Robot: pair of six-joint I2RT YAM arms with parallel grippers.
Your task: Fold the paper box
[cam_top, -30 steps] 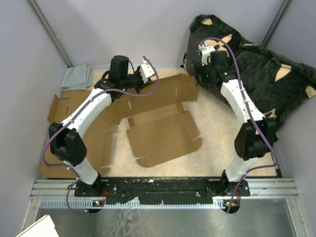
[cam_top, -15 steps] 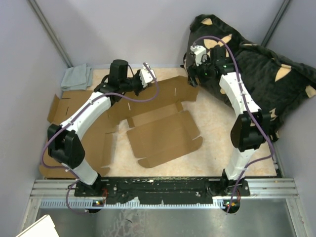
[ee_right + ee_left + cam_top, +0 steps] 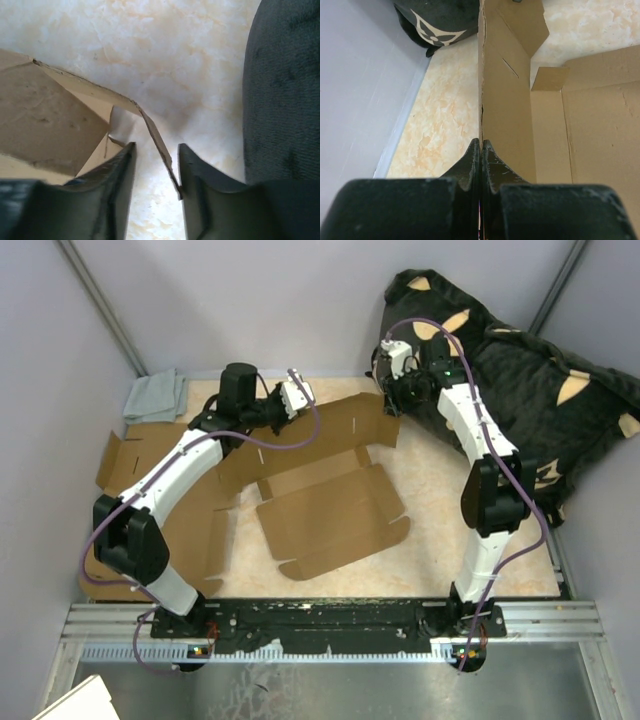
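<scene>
Our left claw (image 3: pixel 481 146) clamps the upright back wall (image 3: pixel 504 115) of the paper box (image 3: pixel 330 515). Our right claw (image 3: pixel 155 156) stands apart, astride the corner flap (image 3: pixel 151 127). Next, we judge: close, then fold inward.

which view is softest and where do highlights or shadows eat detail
Left wrist: the left gripper is blurred up close, the paper box wall sharp. Right wrist: the right gripper is soft and dark, the table bright, the black cloth nearly featureless. Top external: evenly lit and crisp.
</scene>
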